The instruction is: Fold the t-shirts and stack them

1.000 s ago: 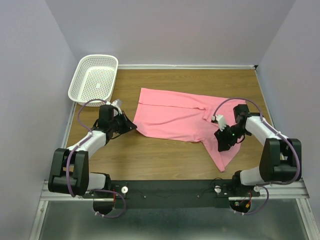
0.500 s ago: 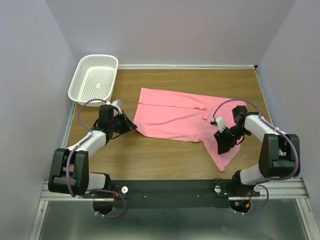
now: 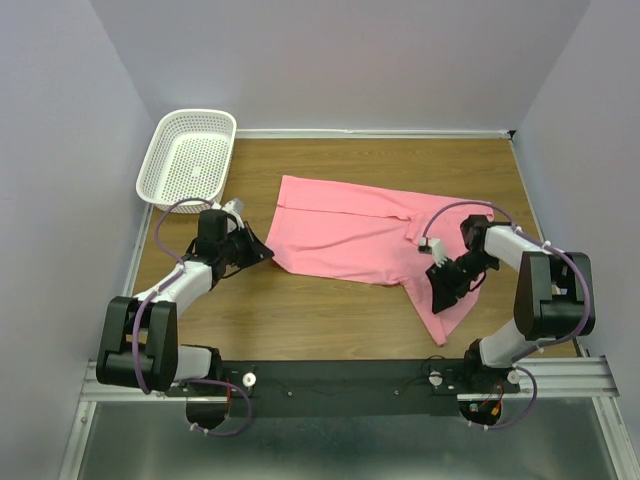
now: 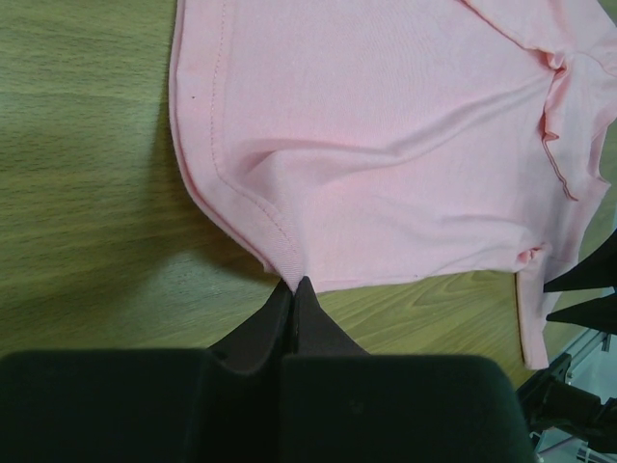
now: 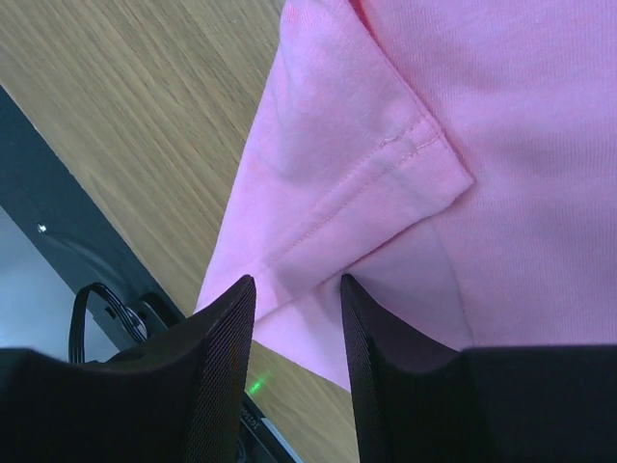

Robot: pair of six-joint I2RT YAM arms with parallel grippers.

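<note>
Folding under way: the pink t-shirt (image 3: 350, 235) lies mid-table (image 3: 330, 330) with its far side folded in, somewhat rumpled, with one sleeve trailing toward the near right. One lengthwise fold but no stack is visible, and the white basket (image 3: 196, 113) stands apart at the far left corner. Left claw (image 3: 262, 253) is pinched tight on the shirt's left hem corner; right claw (image 3: 442, 288) sits low over the trailing sleeve, jaws moderately apart, gripping nothing. On this evidence the rest of the folding, and the stacking, looks left to do.

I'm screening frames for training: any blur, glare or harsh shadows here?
Top external: evenly lit, sharp, no glare on the t-shirt. Left wrist: cloth crisp, left claw dark and soft-edged. Right wrist: stitching sharp, right claw slightly blurred.
</note>
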